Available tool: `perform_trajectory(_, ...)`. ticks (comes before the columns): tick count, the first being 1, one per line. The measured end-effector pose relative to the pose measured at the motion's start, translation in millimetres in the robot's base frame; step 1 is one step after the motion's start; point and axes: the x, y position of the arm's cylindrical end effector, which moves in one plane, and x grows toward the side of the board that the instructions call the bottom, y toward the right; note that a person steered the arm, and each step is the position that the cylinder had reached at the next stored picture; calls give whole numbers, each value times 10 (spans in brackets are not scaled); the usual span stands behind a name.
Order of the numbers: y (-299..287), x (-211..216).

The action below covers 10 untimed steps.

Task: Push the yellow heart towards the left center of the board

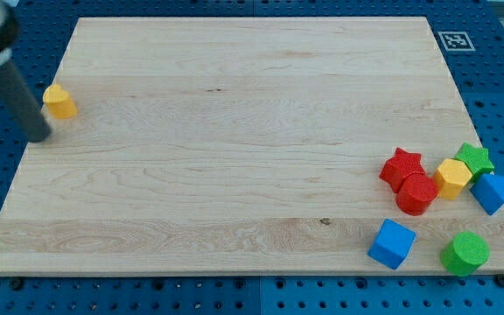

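One rod, no fingers to judge; my tip point(40, 136) sits at the surface's point(234, 157) left edge. Yellow heart point(59, 101) lies just up-right of it, near, contact unclear. Other blocks cluster far right.

Your yellow heart point(59, 101) is sitting right over at the left edge of the wooden board point(234, 131), in the far half rather than at mid-height, well apart from everything on the right side. It's a small, chunky yellow block resting flat on the wood, its lit top face paler than its more orange side walls, and at this size you can only just read the heart outline. My tip point(41, 137) is just beside it, on its left and slightly nearer side.
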Motion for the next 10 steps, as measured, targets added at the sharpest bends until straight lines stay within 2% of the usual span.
perform_trajectory(1,-3,-109)
perform_trajectory(2,24,-399)
perform_trajectory(5,24,-629)
perform_trajectory(7,95,-639)
perform_trajectory(8,102,-998)
perform_trajectory(9,567,-1167)
perform_trajectory(10,1333,-996)
